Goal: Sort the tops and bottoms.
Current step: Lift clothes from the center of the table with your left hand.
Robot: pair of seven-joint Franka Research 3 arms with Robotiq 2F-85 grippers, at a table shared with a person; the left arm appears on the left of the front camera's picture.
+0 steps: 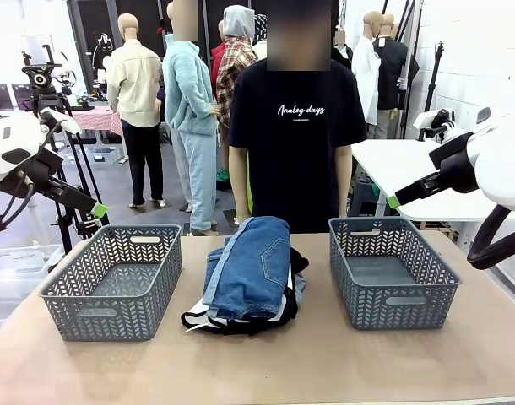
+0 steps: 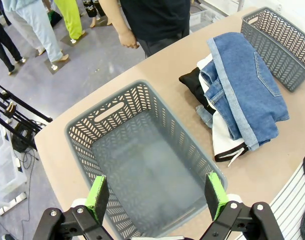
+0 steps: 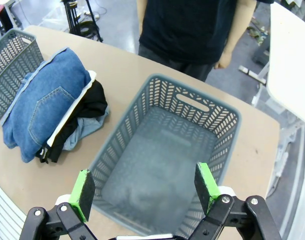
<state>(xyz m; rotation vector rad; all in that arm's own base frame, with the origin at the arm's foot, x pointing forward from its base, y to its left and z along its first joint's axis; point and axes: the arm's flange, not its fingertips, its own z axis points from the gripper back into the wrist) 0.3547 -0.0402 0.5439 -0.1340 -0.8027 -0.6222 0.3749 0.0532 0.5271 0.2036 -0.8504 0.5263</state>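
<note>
Tops [image 2: 220,136] and bottoms [image 1: 253,261] are stacked in one pile at the middle of the table [image 1: 342,363], between the left basket [image 1: 114,308] and the right basket [image 1: 393,302], with blue denim uppermost. Because the layers overlap, a knit could be dragged along with the denim into the wrong basket. The left gripper [image 2: 157,194] and right gripper [image 3: 145,189] are each held raised over their own basket, jaws spread wide, nothing gripped.

The brown worktop [image 1: 266,371] has a grey left basket [image 1: 114,302] and a grey right basket [image 1: 393,302] on it. A pile of clothes [image 1: 249,270] lies between them.
</note>
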